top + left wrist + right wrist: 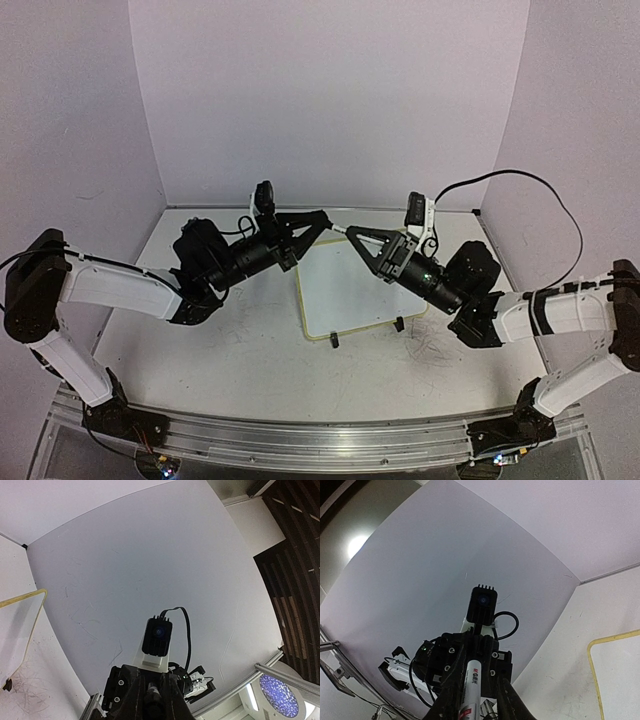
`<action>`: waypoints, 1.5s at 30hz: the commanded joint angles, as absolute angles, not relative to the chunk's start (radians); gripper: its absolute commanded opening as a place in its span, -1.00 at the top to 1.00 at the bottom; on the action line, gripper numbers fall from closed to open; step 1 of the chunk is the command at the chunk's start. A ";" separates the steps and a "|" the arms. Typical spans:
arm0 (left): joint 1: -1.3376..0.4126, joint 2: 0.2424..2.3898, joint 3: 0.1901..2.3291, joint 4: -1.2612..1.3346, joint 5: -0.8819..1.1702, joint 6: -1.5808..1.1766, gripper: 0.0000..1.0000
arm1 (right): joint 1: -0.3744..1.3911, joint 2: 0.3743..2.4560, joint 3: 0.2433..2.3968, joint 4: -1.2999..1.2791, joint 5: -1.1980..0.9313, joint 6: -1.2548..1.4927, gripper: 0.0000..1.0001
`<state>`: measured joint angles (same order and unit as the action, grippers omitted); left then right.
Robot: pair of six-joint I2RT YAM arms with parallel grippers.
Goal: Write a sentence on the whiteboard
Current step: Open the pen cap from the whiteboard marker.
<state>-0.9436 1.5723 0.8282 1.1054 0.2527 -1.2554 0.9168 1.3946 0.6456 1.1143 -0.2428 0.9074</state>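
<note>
Jaws on your right gripper (352,233) are part open around the marker (471,685). Your left gripper (326,220) grips it.

whiteboard (15,630) corner left, opposing wrist camera (157,636) centre

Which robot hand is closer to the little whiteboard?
Right. The right gripper, part open around a marker, reaches over the far part of the whiteboard in the top view. The left gripper sits just beyond its far left corner, tip to tip with the right one.
</note>
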 commanded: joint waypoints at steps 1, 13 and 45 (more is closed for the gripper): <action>-0.953 1.569 0.815 1.164 0.258 -1.259 1.00 | 0.912 1.399 0.678 1.174 -0.224 0.912 0.56; -0.957 1.568 0.803 1.172 0.252 -1.259 1.00 | 0.905 1.427 0.701 1.180 -0.260 0.922 0.62; -0.879 1.483 0.709 1.171 0.251 -1.260 1.00 | 0.833 1.309 0.560 1.196 -0.353 0.915 1.00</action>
